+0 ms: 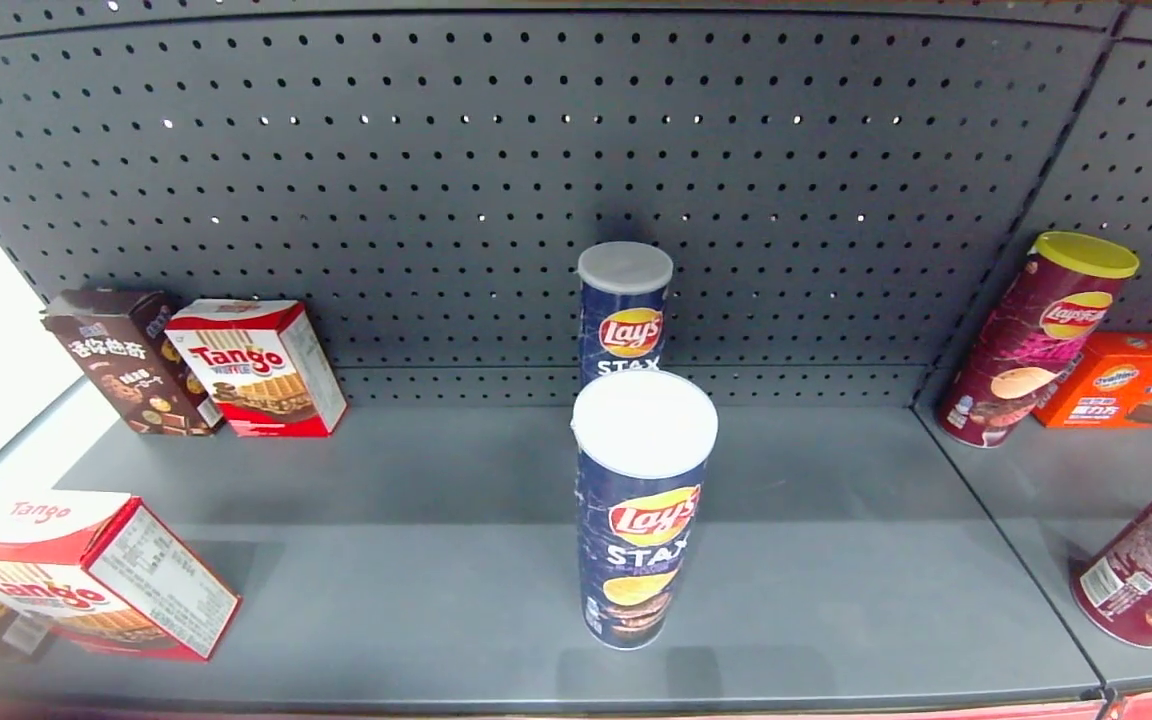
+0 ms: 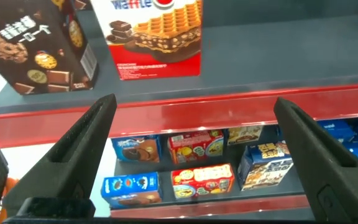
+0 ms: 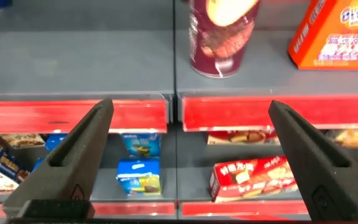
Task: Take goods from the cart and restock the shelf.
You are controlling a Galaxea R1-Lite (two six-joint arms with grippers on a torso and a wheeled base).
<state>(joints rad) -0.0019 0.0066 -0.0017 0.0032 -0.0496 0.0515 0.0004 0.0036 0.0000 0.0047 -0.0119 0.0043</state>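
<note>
Grey pegboard backs the grey shelf; mid-shelf, two blue chip cans stand upright in line, the front can ahead of the rear can, which is against the pegboard. Back left are a red wafer box and a brown cookie box; in the next bay right, a maroon can is beside an orange box. Out in front of the red shelf edges, left hand and right hand are spread wide, holding nothing.
</note>
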